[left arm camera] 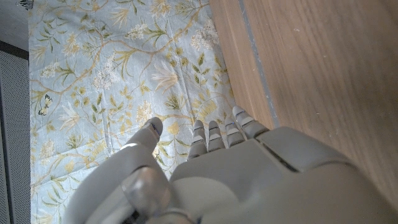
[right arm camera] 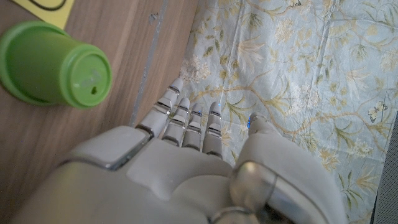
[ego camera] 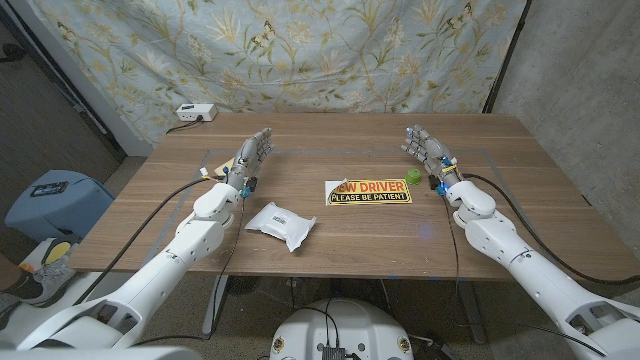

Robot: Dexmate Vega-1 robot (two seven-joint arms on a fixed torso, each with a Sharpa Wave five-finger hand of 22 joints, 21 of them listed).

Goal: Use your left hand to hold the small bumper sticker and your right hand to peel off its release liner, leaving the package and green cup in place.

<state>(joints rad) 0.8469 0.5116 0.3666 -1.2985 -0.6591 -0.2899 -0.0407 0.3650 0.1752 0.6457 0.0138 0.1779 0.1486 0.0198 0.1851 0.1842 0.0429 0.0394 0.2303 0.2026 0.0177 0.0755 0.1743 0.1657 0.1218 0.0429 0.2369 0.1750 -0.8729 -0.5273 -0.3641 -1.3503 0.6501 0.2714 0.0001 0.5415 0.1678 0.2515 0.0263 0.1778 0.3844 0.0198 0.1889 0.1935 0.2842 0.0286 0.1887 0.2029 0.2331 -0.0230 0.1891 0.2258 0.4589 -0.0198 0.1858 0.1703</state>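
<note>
Both the left hand (ego camera: 250,156) and right hand (ego camera: 425,150) hold nothing, fingers apart, bare tabletop (ego camera: 330,145) between; mid-frame sticker (ego camera: 368,191) (yellow) reads "NEW DRIVER PLEASE BE PATIENT".

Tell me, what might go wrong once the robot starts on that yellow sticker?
The green cup sits right by the sticker, near the right robot hand, so reaching in could knock it. The sticker lies mostly flat, with only its left corner curled up, so pinching its liner looks tricky. The left robot hand may brush the white package.
</note>
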